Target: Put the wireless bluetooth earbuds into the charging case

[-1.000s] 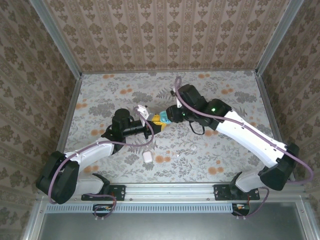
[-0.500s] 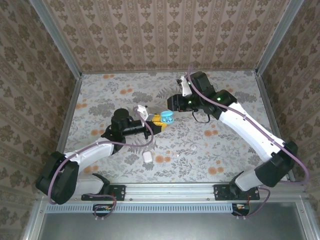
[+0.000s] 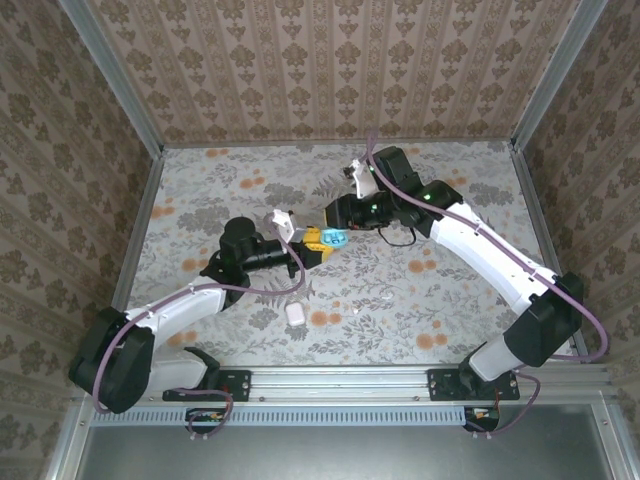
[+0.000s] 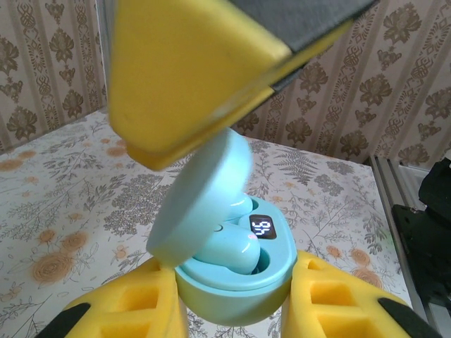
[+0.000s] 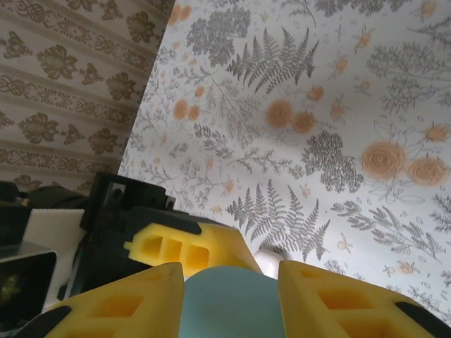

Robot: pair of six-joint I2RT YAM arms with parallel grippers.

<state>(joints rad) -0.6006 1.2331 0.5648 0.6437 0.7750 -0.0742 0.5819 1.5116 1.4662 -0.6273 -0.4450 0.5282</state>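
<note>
Nearest the arm bases, a closed white case (image 3: 295, 313) lies on the flowered table (image 3: 200, 190). To its right is a tiny whitish speck (image 3: 357, 310), too small for me to identify.

Further in, at mid-table, my left gripper (image 3: 313, 246) is clamped on the teal charging case (image 3: 333, 238) and holds it clear of the table. From the left wrist camera, its 2 yellow fingers (image 4: 127, 317) press against either side of the base of the teal charging case (image 4: 232, 292). The lid (image 4: 204, 204) is hinged open and tilts up to the left. Inside, 2 teal earbuds sit in their wells, and beside them a small lit display (image 4: 262, 227) shows 2 digits that I can't read with confidence.

My right gripper (image 3: 338, 225) meets the case from the far side. In the left wrist view, 1 of its yellow fingers (image 4: 190, 77) sits on top of the lid, touching its upper edge. In the right wrist view, its 2 fingers (image 5: 134, 299) stand apart with the teal lid (image 5: 229, 306) between them, and a left finger (image 5: 187, 250) is just beyond. I can't tell whether the right fingers are pinching the lid or only straddling it.

Behind everything stands the wallpapered wall (image 3: 340, 70).
</note>
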